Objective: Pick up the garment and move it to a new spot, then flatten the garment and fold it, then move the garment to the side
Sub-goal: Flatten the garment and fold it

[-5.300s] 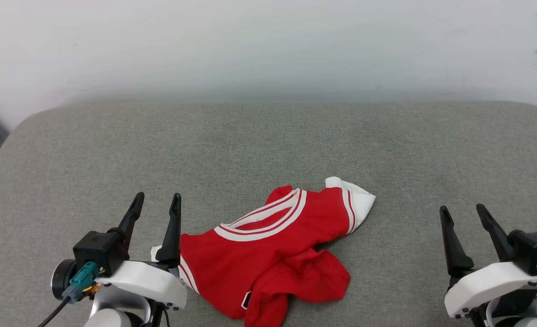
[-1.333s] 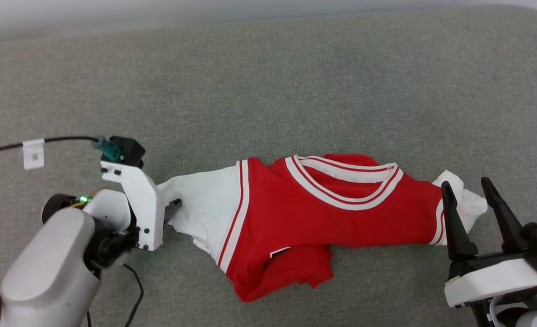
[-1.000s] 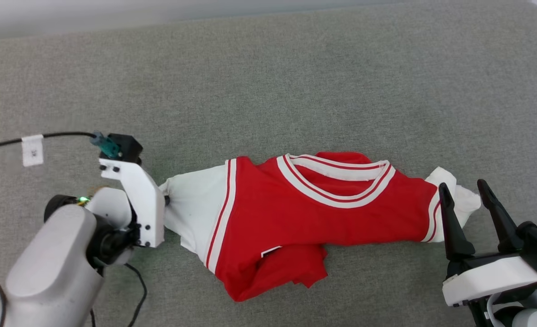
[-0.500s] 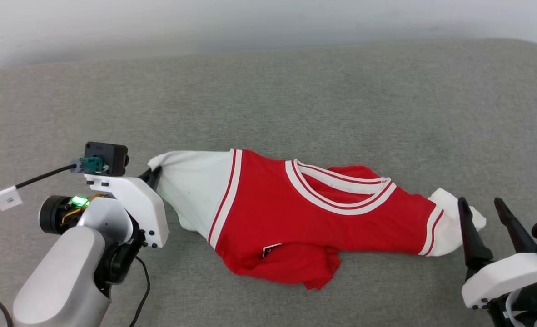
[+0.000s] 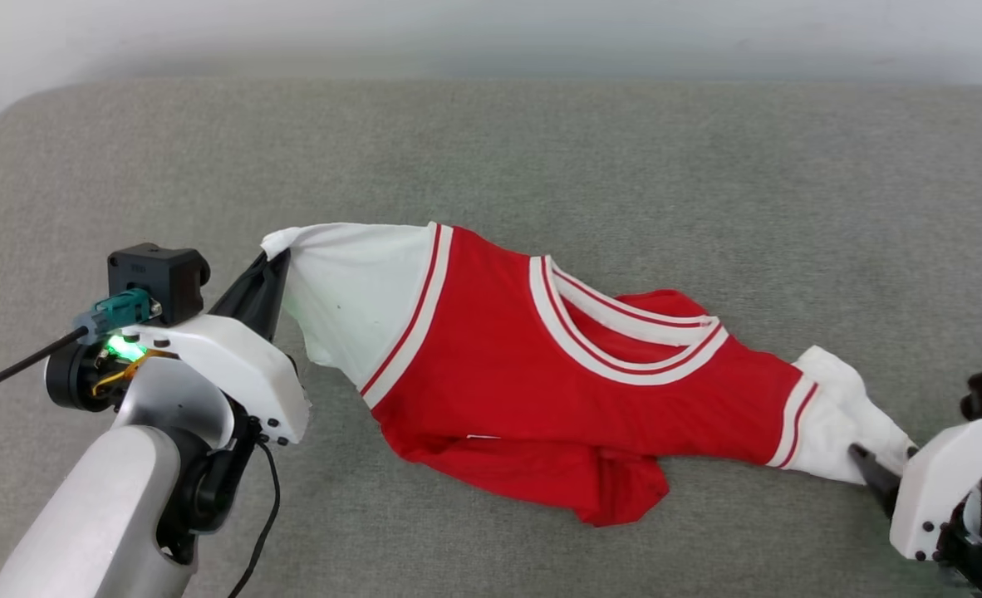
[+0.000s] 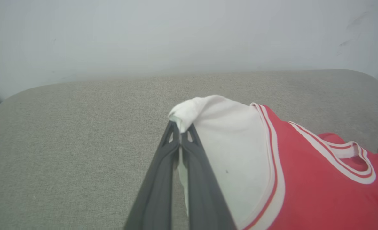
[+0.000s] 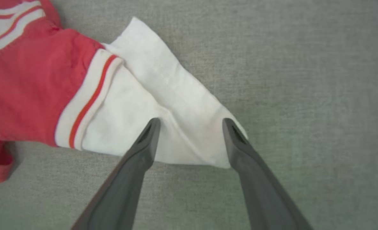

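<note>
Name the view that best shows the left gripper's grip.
Left wrist view: the left gripper pinches the white sleeve tip of the garment, close up. The head view shows it smaller, side-on; the right wrist view looks at the other sleeve.

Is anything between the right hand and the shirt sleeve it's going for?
Nothing visible. The open right hand straddles the end of the white sleeve of the shirt, which lies on the grey cushion. The left hand is shut on the other sleeve.
</note>
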Controlling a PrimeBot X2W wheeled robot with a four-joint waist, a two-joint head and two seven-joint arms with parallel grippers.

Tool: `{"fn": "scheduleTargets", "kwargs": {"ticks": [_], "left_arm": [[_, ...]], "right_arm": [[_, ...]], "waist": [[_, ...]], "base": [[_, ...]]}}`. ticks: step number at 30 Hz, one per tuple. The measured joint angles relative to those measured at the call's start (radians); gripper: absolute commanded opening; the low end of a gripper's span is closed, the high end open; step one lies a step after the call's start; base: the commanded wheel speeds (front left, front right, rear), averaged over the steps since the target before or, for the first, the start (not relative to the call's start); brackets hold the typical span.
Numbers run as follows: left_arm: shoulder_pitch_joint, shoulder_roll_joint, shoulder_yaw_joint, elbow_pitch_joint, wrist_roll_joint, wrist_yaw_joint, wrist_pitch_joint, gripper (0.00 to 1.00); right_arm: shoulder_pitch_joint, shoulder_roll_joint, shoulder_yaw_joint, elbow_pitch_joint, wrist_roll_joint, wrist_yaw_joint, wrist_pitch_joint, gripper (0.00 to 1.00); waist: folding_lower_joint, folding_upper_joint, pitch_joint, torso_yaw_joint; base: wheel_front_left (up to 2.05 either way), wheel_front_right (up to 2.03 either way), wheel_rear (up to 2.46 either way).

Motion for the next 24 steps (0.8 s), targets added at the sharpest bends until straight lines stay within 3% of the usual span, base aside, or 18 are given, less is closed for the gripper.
{"fn": "scheduleTargets", "kwargs": {"ticks": [6, 12, 13, 14, 19, 24], "left_arm": [[0.006, -0.008, -0.011, -0.017, -0.002, 0.000, -0.004, 0.00], [0.006, -0.011, -0.016, 0.001, -0.010, -0.009, -0.006, 0.00], [0.006, -0.012, -0.016, 0.006, -0.011, -0.009, -0.008, 0.00], [0.006, -0.012, -0.016, 0.010, -0.015, -0.010, -0.008, 0.00], [0.007, -0.011, -0.012, 0.028, -0.028, -0.016, -0.014, 0.00], [0.011, -0.005, 0.007, 0.046, -0.030, -0.014, -0.034, 0.00]], "right_arm": [[-0.025, -0.016, 0.019, 0.008, 0.007, 0.000, 0.189, 1.00], [-0.049, -0.026, 0.031, 0.041, 0.014, 0.000, 0.228, 1.00], [-0.053, -0.029, 0.036, 0.048, 0.018, 0.000, 0.231, 0.36], [-0.057, -0.030, 0.041, 0.056, 0.026, 0.000, 0.233, 0.00], [-0.071, -0.047, 0.084, 0.077, 0.050, 0.000, 0.220, 0.00], [-0.100, -0.077, 0.121, 0.063, 0.056, 0.000, 0.135, 0.00]], "waist": [[0.0000, 0.0000, 0.040, 0.029], [-0.0001, 0.0000, 0.067, 0.041], [-0.0001, 0.0000, 0.067, 0.041], [-0.0001, 0.0000, 0.065, 0.040], [0.0000, 0.0000, 0.041, 0.030], [0.0000, 0.0000, -0.002, 0.014]], "base": [[0.00, 0.00, 0.00], [0.00, 0.00, 0.00], [0.00, 0.00, 0.00], [0.00, 0.00, 0.00], [0.00, 0.00, 0.00], [0.00, 0.00, 0.00]]}}
